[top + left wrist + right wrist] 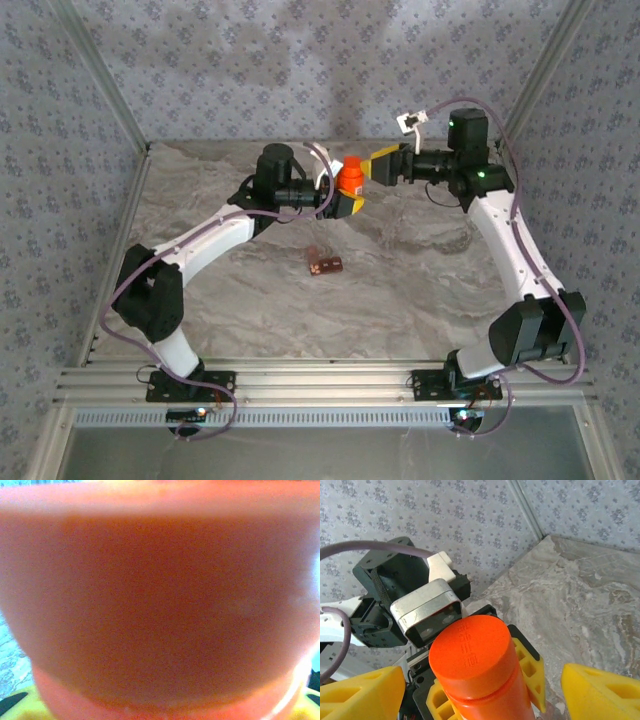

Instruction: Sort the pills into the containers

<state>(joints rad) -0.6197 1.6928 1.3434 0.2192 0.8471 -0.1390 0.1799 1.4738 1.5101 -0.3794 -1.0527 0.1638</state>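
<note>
Containers point(325, 264) lie nearer while left gripper point(347, 203) clamps the orange bottle point(350, 180); right gripper point(375, 166), wide-open at its cap point(470, 652), likely must close and twist.

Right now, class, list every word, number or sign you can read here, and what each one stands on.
Raised lettering on top of the orange cylindrical plastic bottle: too blurred to read.
No other words, labels or numbers can be read.

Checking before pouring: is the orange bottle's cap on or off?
On: the orange cap covers the top of the bottle, a seam showing beneath it.
</note>
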